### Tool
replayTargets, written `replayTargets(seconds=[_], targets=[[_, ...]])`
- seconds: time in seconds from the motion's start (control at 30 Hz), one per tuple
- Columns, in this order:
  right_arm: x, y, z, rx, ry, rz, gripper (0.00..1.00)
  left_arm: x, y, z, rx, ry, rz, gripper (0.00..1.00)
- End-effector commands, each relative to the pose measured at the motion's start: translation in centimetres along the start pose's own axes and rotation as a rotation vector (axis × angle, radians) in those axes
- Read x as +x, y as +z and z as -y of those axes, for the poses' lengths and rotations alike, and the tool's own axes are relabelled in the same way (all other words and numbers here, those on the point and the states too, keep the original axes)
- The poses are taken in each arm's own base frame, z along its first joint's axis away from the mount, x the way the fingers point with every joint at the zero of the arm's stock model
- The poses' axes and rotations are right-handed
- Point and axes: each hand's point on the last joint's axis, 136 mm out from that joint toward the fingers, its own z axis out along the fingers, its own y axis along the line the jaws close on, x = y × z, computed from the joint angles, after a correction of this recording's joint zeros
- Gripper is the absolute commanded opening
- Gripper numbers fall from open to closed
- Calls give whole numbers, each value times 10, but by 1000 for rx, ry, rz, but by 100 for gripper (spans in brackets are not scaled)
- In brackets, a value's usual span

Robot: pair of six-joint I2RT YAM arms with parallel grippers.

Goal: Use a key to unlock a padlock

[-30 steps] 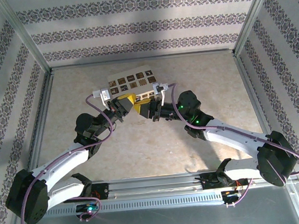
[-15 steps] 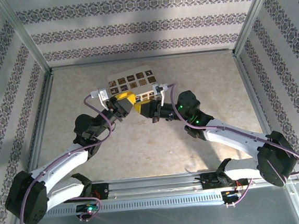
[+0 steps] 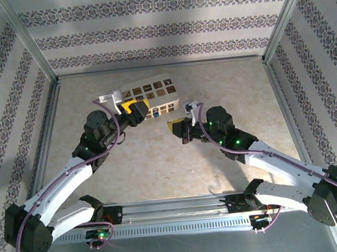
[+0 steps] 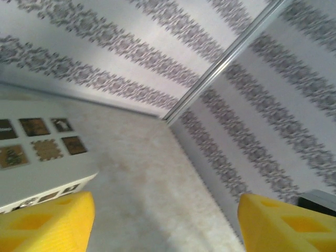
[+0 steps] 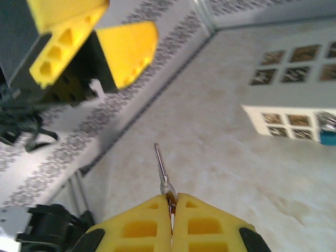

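The right gripper [image 5: 170, 202] has its yellow fingers pressed together on the key [image 5: 161, 165], pinching it by the head so that the thin dark shaft sticks straight out past the fingertips over the bare table [image 5: 220, 136]. The left gripper [image 4: 163, 226] is spread wide with nothing between its fingers, up beside the cream box [image 5: 294, 94]. The padlock [image 5: 328, 137] sits at the foot of that box's patterned side, a small blue body with a silvery part above it. I cannot tell whether it touches the box. To do this step well, I judge the left gripper should first steady the padlock with its keyway facing the right arm. The right wrist should then swing the shaft, now pointing away from the lock, into line before pushing. The grip is short, so a skewed push could twist the key loose.
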Motion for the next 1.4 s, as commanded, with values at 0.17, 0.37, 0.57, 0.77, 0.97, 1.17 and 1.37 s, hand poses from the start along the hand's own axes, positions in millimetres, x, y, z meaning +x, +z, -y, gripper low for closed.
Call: replayTargets(seconds=[0.17,0.37,0.57,0.77,0.97,1.17,1.37], targets=[[50,-35,77,351,56,-127,0,43,61,-58,-231,148,-306,77],[75,-49,110,464,157,-158,0,65,119,-97,-329,214,-435,78],[95,-56,130,526,199,-197,0,75,164,-117,-347,272,-477,78],[102,-55,138,540,229,-212,0,92,198,-130,-362,336,-585,79],[103,-57,140,549,237,-214,0,111,219,-142,-384,370,-673,80],[107,-61,144,567,249,-220,0,131,226,-145,-374,406,-750,80],[109,-67,148,583,265,-220,0,157,217,-135,-335,430,-820,80]])
